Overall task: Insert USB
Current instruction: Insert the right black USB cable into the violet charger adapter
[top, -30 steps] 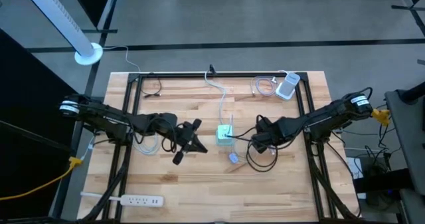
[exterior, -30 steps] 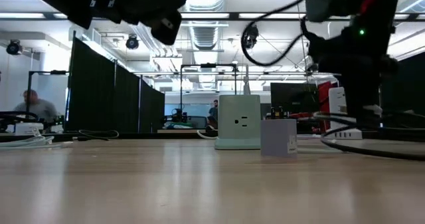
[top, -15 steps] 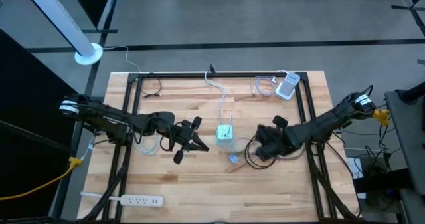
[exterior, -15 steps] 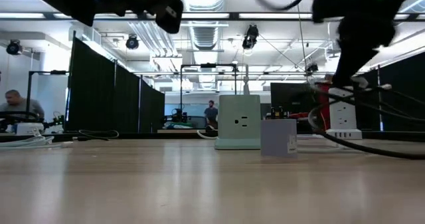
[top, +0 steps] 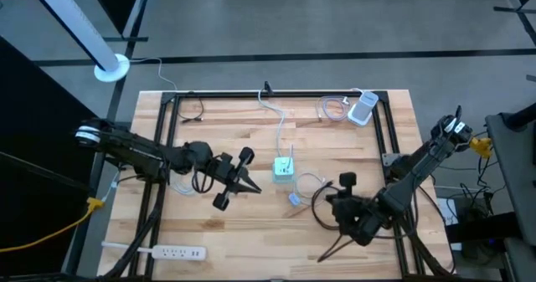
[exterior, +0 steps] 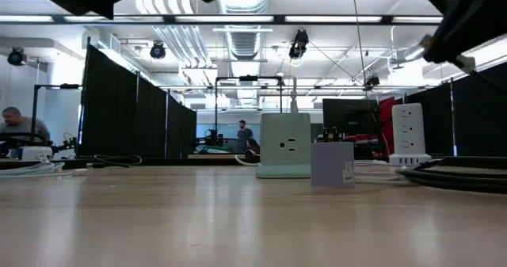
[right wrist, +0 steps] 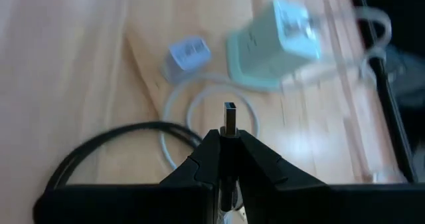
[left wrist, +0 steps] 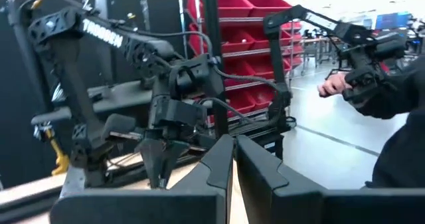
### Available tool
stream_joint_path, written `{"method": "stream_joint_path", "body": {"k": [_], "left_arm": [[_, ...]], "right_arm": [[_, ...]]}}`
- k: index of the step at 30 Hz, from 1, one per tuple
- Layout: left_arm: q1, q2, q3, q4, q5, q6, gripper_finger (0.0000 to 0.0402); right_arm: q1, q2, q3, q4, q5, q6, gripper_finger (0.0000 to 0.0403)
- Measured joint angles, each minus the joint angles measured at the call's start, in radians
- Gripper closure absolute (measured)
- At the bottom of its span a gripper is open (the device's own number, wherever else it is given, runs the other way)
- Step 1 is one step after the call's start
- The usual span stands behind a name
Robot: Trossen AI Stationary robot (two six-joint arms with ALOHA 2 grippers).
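Observation:
A pale green power cube (top: pixel 284 169) stands mid-table on its base, with a small bluish charger block (top: pixel 295 199) just nearer; both also show in the low view, cube (exterior: pixel 285 144) and charger (exterior: pixel 333 164). A white cable loop (top: pixel 311 184) lies beside them. My right gripper (top: pixel 333 203) hovers near and right of the charger, shut on a USB plug (right wrist: pixel 230 112) whose black cable (top: pixel 328 232) trails on the table. My left gripper (top: pixel 253 187) waits left of the cube, fingers shut (left wrist: pixel 234 163). My right gripper pinches the USB plug between its two fingers (right wrist: pixel 207 151), on the plug's body behind the metal tip (right wrist: pixel 230 111). The tip sticks out past the fingertips, along them, slanting down toward the charger and cube. The plug is lifted clear; its black cable (right wrist: pixel 113 151) lies slack on the wood.
A white power strip (top: pixel 167 251) lies at the near left edge. A white adapter (top: pixel 363 110) and coiled cables (top: pixel 333 108) sit at the far right corner. Black frame rails (top: pixel 172 140) run along both sides. A person (left wrist: pixel 392 104) stands beyond the table.
My right gripper has drawn back from beside the cube toward the table's near right and risen, leaving the low view upward. The black cable has been dragged with it toward the near edge. It has stayed shut on the plug.

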Motion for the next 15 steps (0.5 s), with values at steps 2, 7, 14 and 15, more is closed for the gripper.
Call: {"method": "stream_joint_path", "body": {"k": [2,7,14,15], "left_arm": [[-0.018,0.02,0.0,0.032,0.0,0.021,0.0393],[-0.032,0.115,0.0,0.136,0.001,0.041,0.0393],[-0.032,0.263,0.009,0.227,-0.101,0.072,0.0393],[-0.031,0.285,0.02,0.218,-0.13,0.086,0.0393]], "right_arm": [[0.0,0.0,0.0,0.055,0.004,-0.059,0.0381],[0.0,0.0,0.004,0.176,0.004,-0.195,0.0381],[0.0,0.0,0.005,0.323,-0.015,-0.228,0.0381],[0.0,0.0,0.005,0.326,-0.029,-0.225,0.0381]]}}
